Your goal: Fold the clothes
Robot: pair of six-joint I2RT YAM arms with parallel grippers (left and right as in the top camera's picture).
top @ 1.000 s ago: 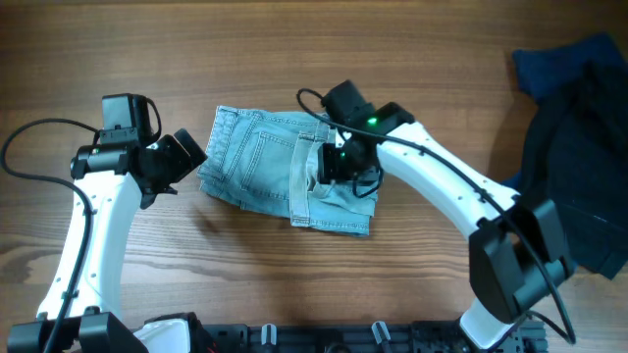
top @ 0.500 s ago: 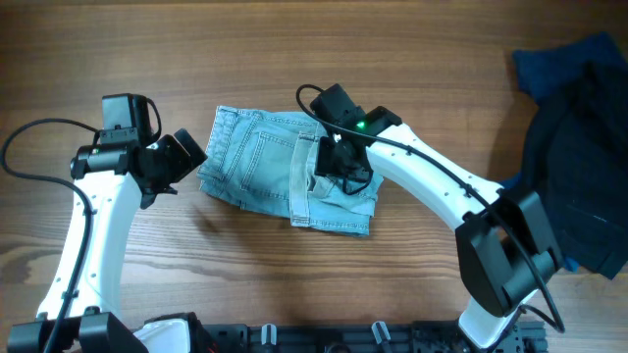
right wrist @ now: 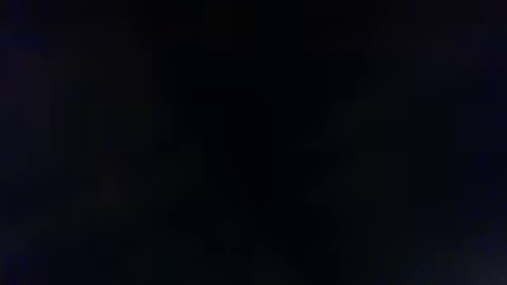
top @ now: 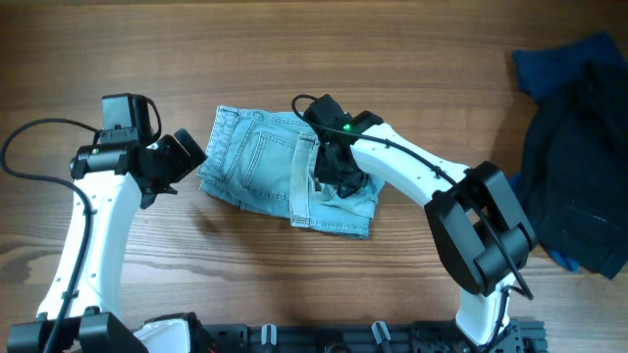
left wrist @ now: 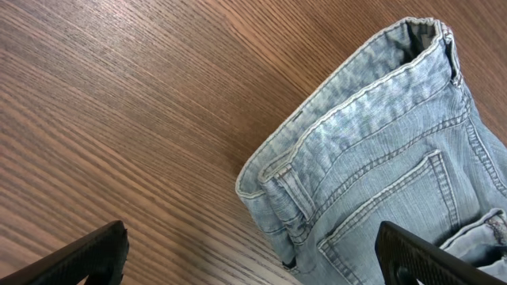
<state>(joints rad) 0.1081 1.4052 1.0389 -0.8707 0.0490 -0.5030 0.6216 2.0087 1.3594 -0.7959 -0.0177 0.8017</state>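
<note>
Folded denim shorts lying mid-surface, with the right arm down on them.
The light blue jean shorts point(top: 257, 165) are lying on the wooden surface point(top: 294, 49), their waistband end facing the left pincer point(top: 184, 157), which is hovering just beside them, released, with its fingers spread wide. The right pincer point(top: 339, 175) is resting on the shorts' right part. I cannot tell whether it is clenched, as its wrist view is showing only black. A dark fabric pile point(top: 579, 147) is sitting well apart at the right edge.
</note>
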